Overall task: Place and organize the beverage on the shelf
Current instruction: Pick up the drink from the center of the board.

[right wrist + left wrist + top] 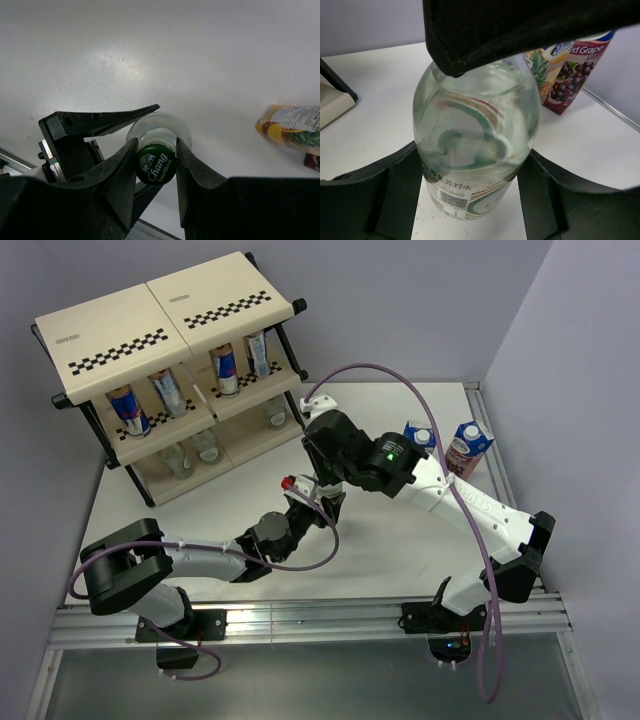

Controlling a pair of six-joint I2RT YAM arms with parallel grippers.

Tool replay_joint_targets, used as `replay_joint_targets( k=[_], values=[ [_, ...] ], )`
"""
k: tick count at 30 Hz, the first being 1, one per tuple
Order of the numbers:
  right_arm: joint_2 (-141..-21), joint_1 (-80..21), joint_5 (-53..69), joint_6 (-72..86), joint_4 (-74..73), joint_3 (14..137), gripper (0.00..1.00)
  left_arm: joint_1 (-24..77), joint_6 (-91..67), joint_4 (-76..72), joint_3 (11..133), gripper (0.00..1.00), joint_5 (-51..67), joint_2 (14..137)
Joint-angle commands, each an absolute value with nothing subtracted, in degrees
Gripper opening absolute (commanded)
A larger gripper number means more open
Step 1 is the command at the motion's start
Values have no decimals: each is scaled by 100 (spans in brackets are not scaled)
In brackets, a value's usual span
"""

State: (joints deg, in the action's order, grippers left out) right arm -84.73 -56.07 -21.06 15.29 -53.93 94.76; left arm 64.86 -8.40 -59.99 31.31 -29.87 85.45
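A: Now, where is the bottle (475, 115)?
B: Mid-table (200, 510), on the near side of the shelf (170, 315), upright. Whether the base is on the surface or lifted, I cannot tell.
A: Who has it?
B: The right gripper (156, 160) is clamped on the green cap (156, 166) from above. The left gripper (472, 152) flanks the body. Its fingers (395, 185) look to be against the clear wall, but I cannot tell if the hold is firm.
A: A handover, I judge.
B: Likely. Left should seat square on the body with the bottle vertical. Right should let go only once left is firm, then rise straight off the cap with no sideways drag.
A: Destination?
B: Probably the lower tier, beside the clear bottles (205, 445) there. Cans (130, 410) stand on the middle tier. Two cartons (455, 445) wait at far right.
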Motion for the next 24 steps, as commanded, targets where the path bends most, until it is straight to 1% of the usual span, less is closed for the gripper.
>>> replay_joint_targets(
  k=[1, 2, 4, 6, 7, 9, 12, 15, 18, 20, 21, 22, 24],
  values=[
    [-8350, -5801, -1856, 1538, -4588, 9704, 27, 6495, -870, -5985, 3454, 0, -3304, 8640],
    [-8297, -5801, -1785, 1538, -4544, 9694, 37, 6495, -888, -6020, 3437, 0, -3348, 8631],
    [-8271, -5801, -1653, 1529, -4474, 9651, 44, 6495, -896, -6160, 3340, 0, -3357, 8596],
    [-8227, -5801, -1670, 1521, -4447, 9650, 47, 6495, -905, -6214, 3270, 0, -3375, 8534],
    [-8227, -5801, -1679, 1521, -4447, 9642, 51, 6495, -897, -6240, 3252, 0, -3384, 8499],
    [-8209, -5801, -1723, 1538, -4430, 9642, 53, 6495, -888, -6302, 3200, 0, -3410, 8473],
    [-8200, -5801, -1582, 1521, -4351, 9580, 53, 6495, -896, -6363, 3164, 0, -3454, 8438],
    [-8262, -5792, -1687, 1529, -4386, 9606, 53, 6495, -897, -6381, 3146, 0, -3515, 8411],
    [-8227, -5783, -2107, 1608, -4386, 9580, 53, 6486, -914, -6320, 3216, 0, -3935, 8481],
    [-8122, -5766, -2284, 1678, -4342, 9554, 55, 6451, -958, -6267, 3295, 0, -4191, 8569],
    [-8078, -5748, -2424, 1714, -4324, 9510, 58, 6434, -984, -6258, 3287, 0, -4305, 8595],
    [-7955, -5705, -2478, 1775, -4307, 9492, 66, 6399, -1010, -6327, 3270, 0, -4394, 8604],
    [-7823, -5652, -2584, 1854, -4324, 9440, 73, 6346, -993, -6424, 3174, 0, -4403, 8570]
  ],
)
